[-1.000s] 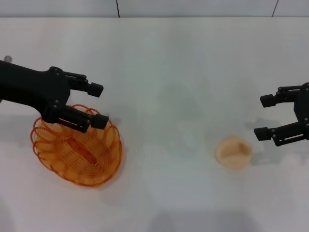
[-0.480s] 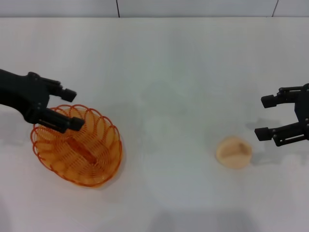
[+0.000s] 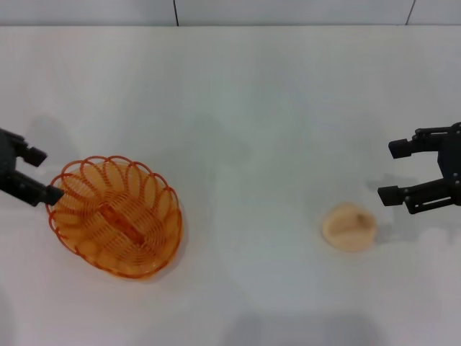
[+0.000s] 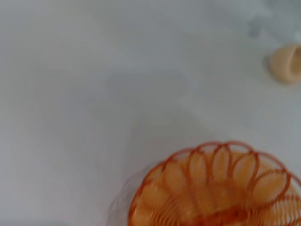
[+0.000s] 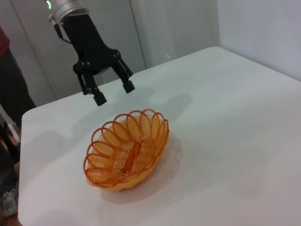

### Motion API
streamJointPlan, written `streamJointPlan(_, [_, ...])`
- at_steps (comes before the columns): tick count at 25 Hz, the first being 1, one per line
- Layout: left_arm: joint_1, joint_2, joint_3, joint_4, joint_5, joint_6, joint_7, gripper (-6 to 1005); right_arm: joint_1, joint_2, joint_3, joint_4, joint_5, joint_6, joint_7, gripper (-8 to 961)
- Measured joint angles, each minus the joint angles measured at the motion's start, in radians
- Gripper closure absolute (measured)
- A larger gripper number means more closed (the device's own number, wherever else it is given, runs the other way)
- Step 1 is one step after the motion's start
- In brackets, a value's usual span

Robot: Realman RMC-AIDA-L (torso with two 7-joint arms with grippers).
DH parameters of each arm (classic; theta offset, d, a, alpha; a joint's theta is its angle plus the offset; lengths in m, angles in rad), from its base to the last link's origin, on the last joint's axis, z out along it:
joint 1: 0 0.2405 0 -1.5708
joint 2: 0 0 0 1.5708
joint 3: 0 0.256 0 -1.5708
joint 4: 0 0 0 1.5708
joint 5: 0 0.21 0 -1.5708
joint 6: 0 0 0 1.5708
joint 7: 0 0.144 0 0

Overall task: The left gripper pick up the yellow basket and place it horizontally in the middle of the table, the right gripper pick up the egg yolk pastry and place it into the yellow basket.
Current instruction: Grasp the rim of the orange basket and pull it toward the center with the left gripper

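Observation:
The yellow basket [image 3: 171,210] stands on the white table [image 3: 245,108] at the left, its long axis running diagonally. My left gripper [image 3: 45,175] sits open at the picture's far left edge, just beside the basket's rim and holding nothing. In the right wrist view it hangs above the table behind the basket [image 5: 151,136], left gripper [image 5: 113,93] empty. The egg yolk pastry [image 3: 348,227] lies on the table at the right. My right gripper [image 3: 391,171] hovers open just right of and behind the pastry. The left wrist view shows the basket [image 4: 221,162] and the far-off pastry [image 4: 285,63].
The table's back edge meets a grey wall [image 3: 288,11]. In the right wrist view a person [image 5: 9,94] stands beyond the table's left side, near its corner.
My left gripper has pulled back to the left, from over the basket to the picture's edge. The basket, the pastry and my right gripper have stayed put.

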Motion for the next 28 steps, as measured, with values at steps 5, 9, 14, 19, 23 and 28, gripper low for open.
streamJointPlan(5, [-0.028,0.004,0.002,0.0,0.107,0.004,-0.002,110,0.003,0.0,-0.001,0.0,0.007,0.005,0.005,80])
streamJointPlan(9, [-0.041,0.012,-0.004,0.001,0.143,-0.002,0.006,111,0.003,0.0,-0.002,0.0,0.01,0.005,0.019,81])
streamJointPlan(14, [-0.051,0.016,-0.004,0.002,0.157,-0.038,0.021,112,0.004,0.002,-0.003,0.0,0.011,0.008,0.027,80])
streamJointPlan(19, [-0.058,0.002,0.041,0.002,0.195,-0.087,0.033,119,0.005,0.002,-0.003,-0.004,0.025,0.018,0.036,80])
streamJointPlan(23, [-0.07,-0.006,0.076,-0.004,0.199,-0.124,0.041,128,0.005,0.002,-0.006,-0.009,0.027,0.021,0.045,81])
streamJointPlan(28, [-0.076,-0.029,0.096,-0.011,0.201,-0.166,0.054,138,0.009,0.002,-0.014,-0.012,0.028,0.03,0.05,81])
